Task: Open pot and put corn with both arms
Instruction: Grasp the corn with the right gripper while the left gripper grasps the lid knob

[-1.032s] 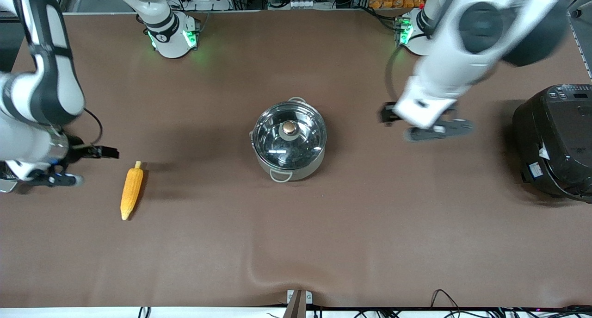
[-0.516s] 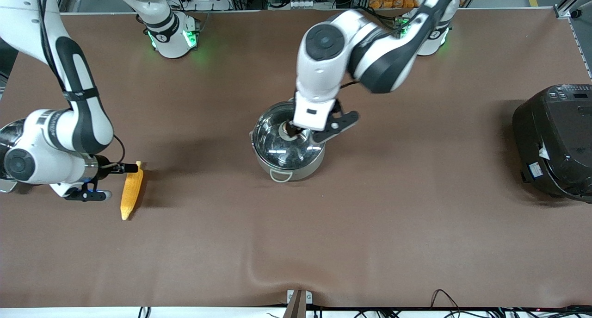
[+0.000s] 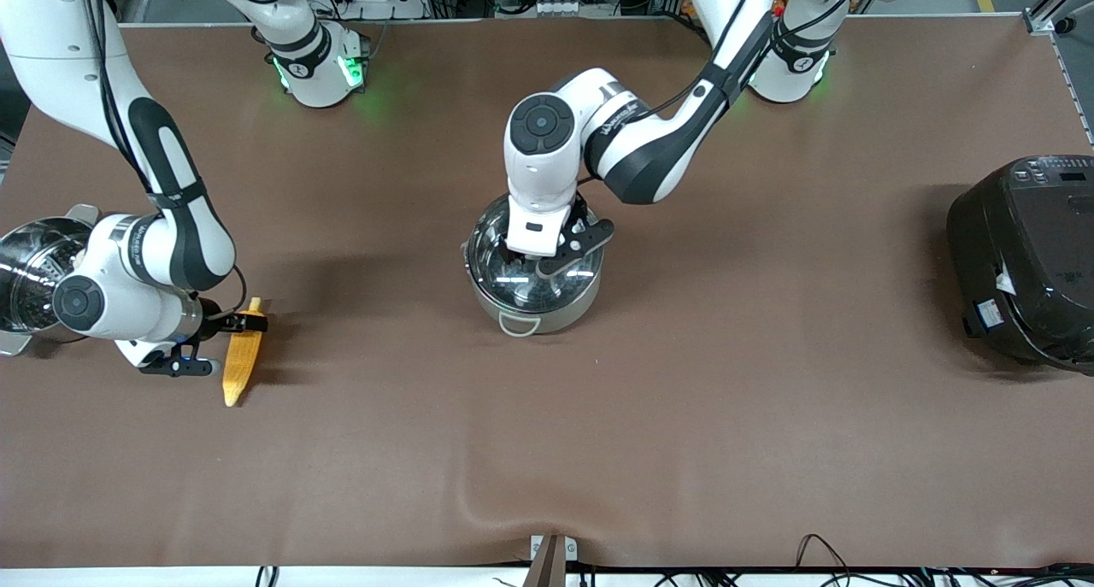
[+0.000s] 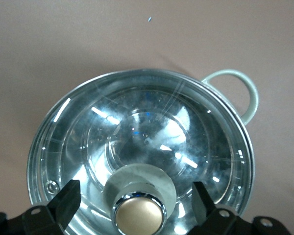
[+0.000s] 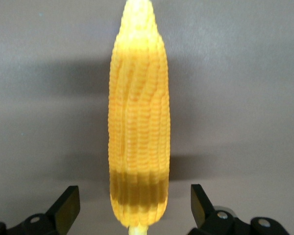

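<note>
Yellow-orange tapered corn cob [image 5: 139,122] is seen lying on the brown worktop [image 3: 684,399], its stem end between the spread fingers of the right end effector [image 3: 224,341]. The left end effector [image 4: 137,205], fingers spread, is positioned around the copper-coloured knob [image 4: 139,213] of the pale cream-grey pot [image 3: 536,267], lid on.

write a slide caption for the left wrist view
Left gripper open over the lid, fingers astride its knob, pot closed.
</note>
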`<state>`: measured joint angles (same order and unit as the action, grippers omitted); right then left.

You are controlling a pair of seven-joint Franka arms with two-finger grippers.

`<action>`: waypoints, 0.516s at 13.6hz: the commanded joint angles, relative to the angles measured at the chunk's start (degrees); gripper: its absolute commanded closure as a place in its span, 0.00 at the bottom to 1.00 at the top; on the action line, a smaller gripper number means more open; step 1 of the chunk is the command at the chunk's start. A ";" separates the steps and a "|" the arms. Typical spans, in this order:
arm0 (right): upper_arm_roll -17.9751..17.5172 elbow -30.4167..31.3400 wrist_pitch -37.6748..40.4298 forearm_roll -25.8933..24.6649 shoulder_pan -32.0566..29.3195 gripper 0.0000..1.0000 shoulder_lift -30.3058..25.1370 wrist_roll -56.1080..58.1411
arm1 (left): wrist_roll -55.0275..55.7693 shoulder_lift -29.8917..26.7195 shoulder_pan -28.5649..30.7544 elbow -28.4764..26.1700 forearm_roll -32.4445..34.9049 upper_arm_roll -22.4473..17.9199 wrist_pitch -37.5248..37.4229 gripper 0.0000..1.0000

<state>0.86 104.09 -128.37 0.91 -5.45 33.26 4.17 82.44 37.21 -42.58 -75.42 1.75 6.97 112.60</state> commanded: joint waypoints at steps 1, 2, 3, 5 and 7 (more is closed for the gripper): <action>-0.68 -5.20 0.75 -0.99 -1.05 0.00 4.09 0.31 | -0.78 1.37 -1.10 1.85 0.98 -0.82 -0.19 0.00; -0.60 -5.30 0.75 -0.99 -0.97 0.00 4.18 0.22 | -0.96 1.64 -1.18 1.85 0.98 -0.82 -0.19 0.00; -0.68 -5.47 0.66 -0.99 -0.97 0.00 4.53 0.22 | -1.40 1.81 -1.62 1.85 1.07 -0.82 0.16 0.00; -0.68 -5.56 0.40 -1.17 -0.88 0.00 5.50 0.31 | -1.58 1.90 -1.98 1.85 0.98 -0.82 0.51 0.00; -0.68 -5.47 0.40 -1.43 -1.05 0.40 5.68 1.01 | -1.58 2.43 -2.50 1.85 0.98 -0.82 1.12 0.00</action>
<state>0.90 99.97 -128.36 0.76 -5.46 37.96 4.31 81.56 38.27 -44.00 -75.25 1.82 6.82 113.05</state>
